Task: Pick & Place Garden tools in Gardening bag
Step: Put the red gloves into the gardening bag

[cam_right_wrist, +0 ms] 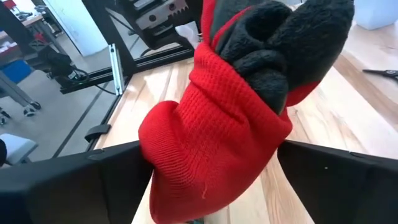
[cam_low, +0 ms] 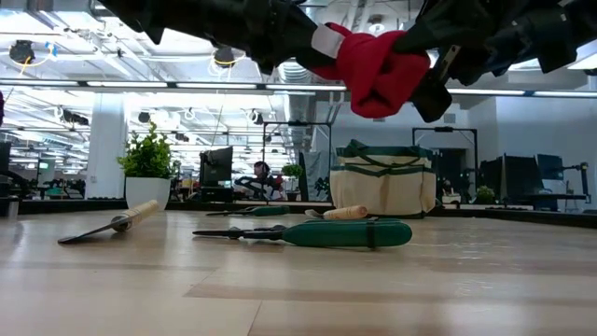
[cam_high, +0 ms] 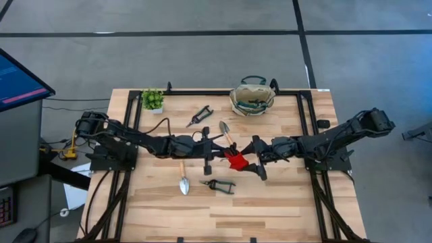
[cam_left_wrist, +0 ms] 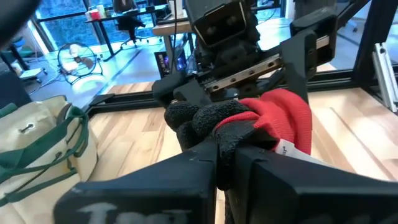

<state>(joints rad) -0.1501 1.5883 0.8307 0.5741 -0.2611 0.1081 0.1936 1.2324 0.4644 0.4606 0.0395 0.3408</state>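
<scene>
- Two grippers met over the middle of the tabletop (cam_high: 270, 209), both at the red-and-black bundle (cam_high: 237, 160), which hung in the air above the boards.
- Left gripper (cam_high: 225, 158) reached in from the left side, its fingers (cam_left_wrist: 186, 180) pressed together on the black end of the bundle.
- Right gripper (cam_high: 255, 162) came from the right side with its fingers (cam_right_wrist: 336, 171) spread wide, one on each side of the bundle's red knit part; whether they pressed on it I could not tell.
- Gardening bag (cam_high: 252, 98) stood upright near the far edge, right of centre, mouth open, well apart from the bundle.
- A small potted plant (cam_high: 152, 100) stood by the far left corner.
- Green-handled pruners (cam_high: 200, 116) lay between the plant and the bag, near the far edge.
- One wooden-handled trowel (cam_high: 225, 132) lay just behind the grippers; a second trowel (cam_high: 183, 178) lay on the near side, below the left arm.
- Green-handled shears (cam_high: 218, 184) lay just beside that second trowel, under the bundle's near side.
- Open boards ran along the whole near edge and across the near right quarter.
- Black frame rails bordered the left, right and far sides.
</scene>
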